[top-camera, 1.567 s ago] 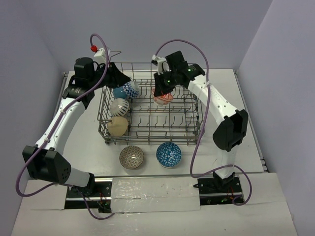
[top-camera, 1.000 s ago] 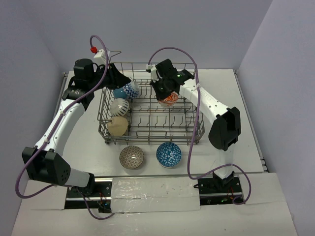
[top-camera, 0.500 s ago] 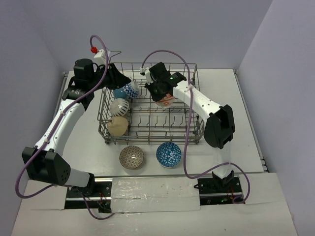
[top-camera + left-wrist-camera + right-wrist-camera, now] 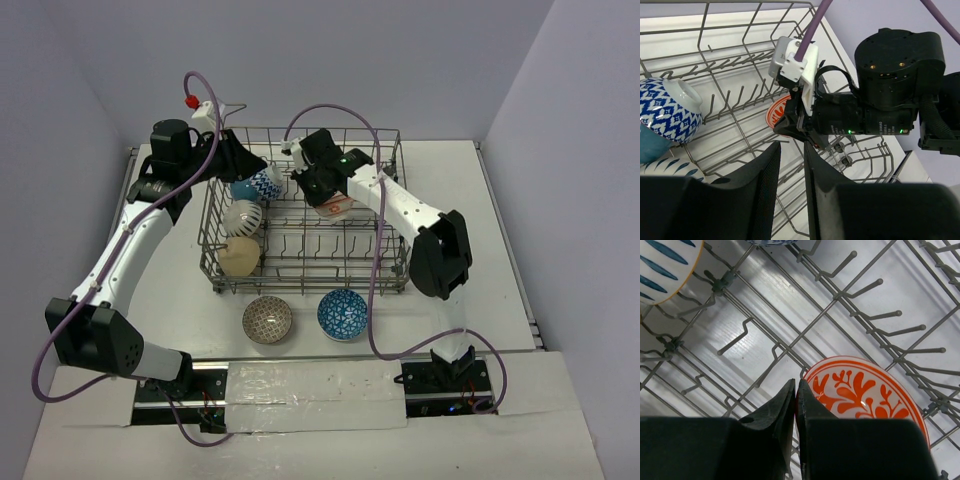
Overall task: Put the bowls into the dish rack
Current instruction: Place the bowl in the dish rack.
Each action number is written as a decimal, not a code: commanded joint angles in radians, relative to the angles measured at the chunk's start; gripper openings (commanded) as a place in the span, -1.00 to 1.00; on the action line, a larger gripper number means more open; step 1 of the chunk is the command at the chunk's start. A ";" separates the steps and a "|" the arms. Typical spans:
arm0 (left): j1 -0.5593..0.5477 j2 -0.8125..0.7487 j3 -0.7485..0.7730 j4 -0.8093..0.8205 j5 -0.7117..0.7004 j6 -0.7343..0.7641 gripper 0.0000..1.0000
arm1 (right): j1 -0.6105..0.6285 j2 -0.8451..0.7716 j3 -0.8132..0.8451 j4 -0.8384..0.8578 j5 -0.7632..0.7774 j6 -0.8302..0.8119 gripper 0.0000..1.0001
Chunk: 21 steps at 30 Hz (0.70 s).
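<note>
Above the rack's far row, the right gripper [image 4: 325, 198] pinches the orange bowl [image 4: 339, 208] inside the dish rack [image 4: 290, 242]. Left wrist: left gripper [image 4: 792, 149] barely parted, empty. Right wrist: bowl among tines [image 4: 875, 315]; released off a slot, it could topple flat

In the dish rack [image 4: 310, 270] I see three bowls [image 4: 243, 215] in a line down the left side, a fourth bowl [image 4: 337, 205] right of them toward the back. Two more bowls [image 4: 268, 319] sit abreast on the table [image 4: 175, 300] before it.
</note>
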 commanded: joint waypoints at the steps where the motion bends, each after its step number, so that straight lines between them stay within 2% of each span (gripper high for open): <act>1: 0.007 0.002 0.016 0.019 0.031 -0.008 -0.38 | -0.001 0.036 -0.002 -0.033 0.019 -0.010 -0.75; 10: 0.007 0.011 0.017 0.013 0.039 -0.008 -0.38 | -0.004 0.045 -0.034 -0.035 0.022 -0.012 -0.69; 14: 0.005 0.023 0.022 0.008 0.047 -0.011 -0.38 | -0.004 0.041 -0.051 -0.030 0.027 -0.013 -0.41; 21: 0.007 0.048 0.034 -0.008 0.082 -0.007 -0.37 | -0.004 0.035 -0.056 -0.014 0.033 -0.005 -0.23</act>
